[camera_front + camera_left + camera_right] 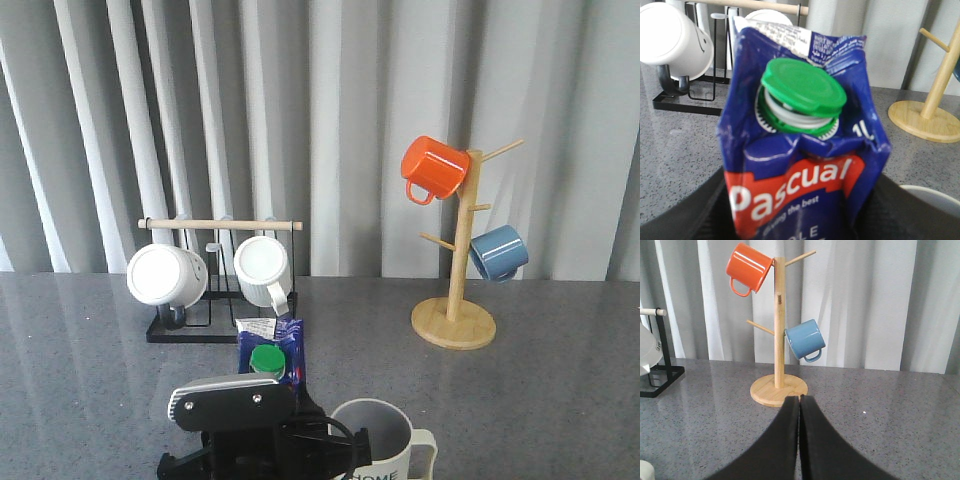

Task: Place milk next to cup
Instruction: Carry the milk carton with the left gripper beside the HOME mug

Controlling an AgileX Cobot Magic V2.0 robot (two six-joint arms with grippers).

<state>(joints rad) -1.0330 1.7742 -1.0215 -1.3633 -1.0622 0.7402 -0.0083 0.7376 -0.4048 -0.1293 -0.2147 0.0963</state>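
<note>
While your left gripper [262,440] clamps the milk [270,352] between its fingers, the carton stands upright low in the front view, its green cap [803,94] facing the wrist camera. Just beside it, at about four o'clock from the carton, you have the cup [383,440] with its handle turned toward three o'clock. Your right gripper [799,440] has its fingers pressed together on nothing. At eleven o'clock from the carton sits the black rack [190,330] with white mugs [166,274]; at two o'clock, well apart, stands the wooden mug tree [456,300].
</note>
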